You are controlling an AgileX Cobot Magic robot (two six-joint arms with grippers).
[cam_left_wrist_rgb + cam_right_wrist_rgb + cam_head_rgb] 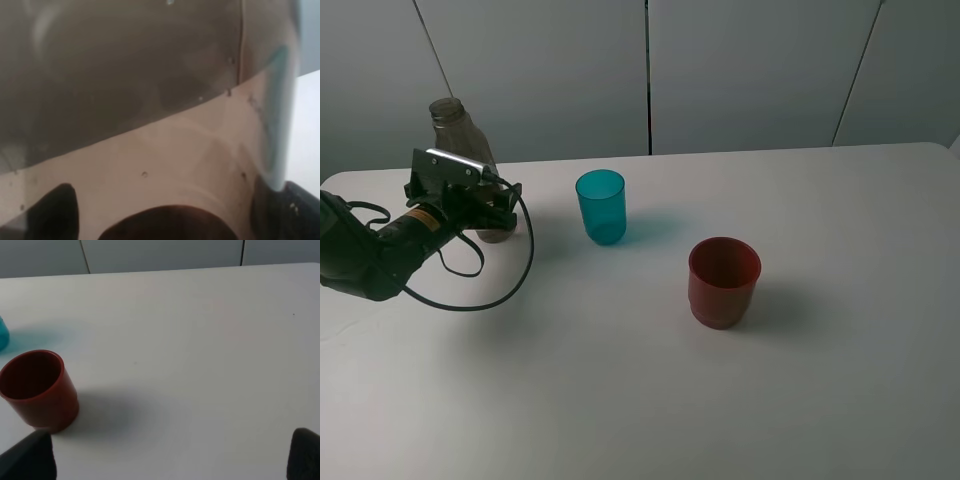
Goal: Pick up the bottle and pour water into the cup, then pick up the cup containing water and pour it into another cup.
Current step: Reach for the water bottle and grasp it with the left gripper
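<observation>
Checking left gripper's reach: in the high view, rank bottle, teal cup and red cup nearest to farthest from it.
1. Bottle, at the left gripper, far left.
2. Teal cup, middle.
3. Red cup, right of middle.

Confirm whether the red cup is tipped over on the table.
No: the red cup stands upright on the table, its open mouth facing up.

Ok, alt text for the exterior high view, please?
The left gripper is at a tall, smoky clear plastic bottle on a white table. To its right stand a slim translucent teal tumbler and a wider opaque red cup.
</observation>
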